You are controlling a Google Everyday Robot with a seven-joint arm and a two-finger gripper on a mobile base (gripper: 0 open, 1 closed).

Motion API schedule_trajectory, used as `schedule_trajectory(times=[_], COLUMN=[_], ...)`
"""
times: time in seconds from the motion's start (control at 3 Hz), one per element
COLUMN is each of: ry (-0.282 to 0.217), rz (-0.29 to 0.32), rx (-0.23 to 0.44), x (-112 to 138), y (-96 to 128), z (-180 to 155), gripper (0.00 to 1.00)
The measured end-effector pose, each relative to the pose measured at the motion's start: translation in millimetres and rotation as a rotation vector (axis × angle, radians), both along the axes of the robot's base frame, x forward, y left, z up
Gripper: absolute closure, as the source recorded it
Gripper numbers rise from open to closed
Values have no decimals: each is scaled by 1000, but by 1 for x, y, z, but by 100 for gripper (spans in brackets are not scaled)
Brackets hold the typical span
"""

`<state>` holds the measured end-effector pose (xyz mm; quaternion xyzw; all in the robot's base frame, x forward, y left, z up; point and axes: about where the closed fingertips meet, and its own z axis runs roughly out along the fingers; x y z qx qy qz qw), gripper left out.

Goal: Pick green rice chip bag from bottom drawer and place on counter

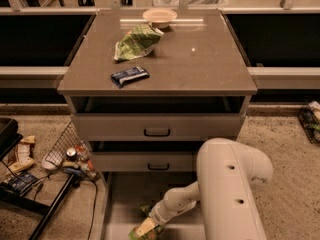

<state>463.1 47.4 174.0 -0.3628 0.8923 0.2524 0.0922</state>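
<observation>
**Action down low**

We see the green rice chip bag [145,229] on the floor of the bottom drawer [125,199]. The gripper [152,220] is right at it, but we cannot tell whether it has hold. Up top, the counter [200,69] carries a paler bag [137,41], a dark bar [129,75] and a bowl [159,16].

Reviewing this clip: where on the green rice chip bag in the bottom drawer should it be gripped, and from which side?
Likely the upper edge of the green rice chip bag, from above: it lies low on the bottom drawer floor, whose side walls hinder a sideways approach. The gripper is down in the drawer, right at the bag.
</observation>
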Motion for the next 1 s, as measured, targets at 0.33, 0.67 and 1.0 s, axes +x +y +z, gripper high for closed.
schedule_trajectory(times=[0.33, 0.67, 1.0], ry=[23, 58, 58], rz=[-11, -38, -38], rx=[5, 29, 29], x=[-4, -16, -16], y=[-2, 1, 1], z=[-30, -39, -37], gripper=[15, 46, 69])
